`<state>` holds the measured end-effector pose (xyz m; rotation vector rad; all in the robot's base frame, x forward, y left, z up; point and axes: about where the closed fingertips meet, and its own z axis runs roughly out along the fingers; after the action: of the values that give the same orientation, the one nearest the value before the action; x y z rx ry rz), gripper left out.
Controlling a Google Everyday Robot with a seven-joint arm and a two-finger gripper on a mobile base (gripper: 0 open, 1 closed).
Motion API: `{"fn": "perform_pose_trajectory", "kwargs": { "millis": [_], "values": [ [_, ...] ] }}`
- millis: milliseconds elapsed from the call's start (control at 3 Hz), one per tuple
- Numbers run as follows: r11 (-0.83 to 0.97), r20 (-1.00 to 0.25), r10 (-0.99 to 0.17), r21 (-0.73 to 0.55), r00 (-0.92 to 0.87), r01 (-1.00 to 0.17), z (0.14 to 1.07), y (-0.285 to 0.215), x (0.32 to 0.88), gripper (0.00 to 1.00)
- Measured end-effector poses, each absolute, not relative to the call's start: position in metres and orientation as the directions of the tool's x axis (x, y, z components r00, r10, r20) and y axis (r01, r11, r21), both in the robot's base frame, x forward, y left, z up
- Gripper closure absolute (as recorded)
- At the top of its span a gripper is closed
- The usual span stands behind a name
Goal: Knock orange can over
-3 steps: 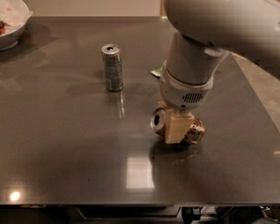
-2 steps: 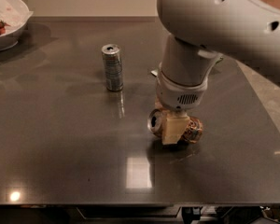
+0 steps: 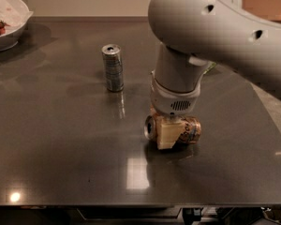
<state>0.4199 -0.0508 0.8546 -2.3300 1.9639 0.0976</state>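
Already on its side mid-table, orange can (image 3: 191, 129), silver top facing left, gripper (image 3: 171, 129) directly over it, jaws opening around its body, slim silver can (image 3: 113, 68) upright behind-left, well apart.

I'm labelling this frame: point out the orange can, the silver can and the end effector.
orange can (image 3: 192, 129): camera view, coppery body, lying sideways.
silver can (image 3: 113, 69): camera view, mid-body.
end effector (image 3: 166, 129): camera view, pale tip in front of the can.

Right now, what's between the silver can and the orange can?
Bare table, in the camera view. The tool is down over the orange can.
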Motion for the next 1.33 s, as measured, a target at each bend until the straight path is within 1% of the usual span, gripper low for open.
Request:
{"fn": "perform_pose_trajectory", "kwargs": {
  "millis": [333, 667, 1333],
  "values": [
    [-0.177, -0.106, -0.978, -0.016, 0.178, -0.984, 0.847, -0.047, 0.418, 0.12],
    [-0.183, -0.107, -0.977, -0.006, 0.183, -0.983, 0.842, -0.044, 0.417, 0.00],
    [-0.180, -0.128, -0.976, 0.012, 0.177, -0.984, 0.834, -0.044, 0.406, 0.00]
  ]
}}
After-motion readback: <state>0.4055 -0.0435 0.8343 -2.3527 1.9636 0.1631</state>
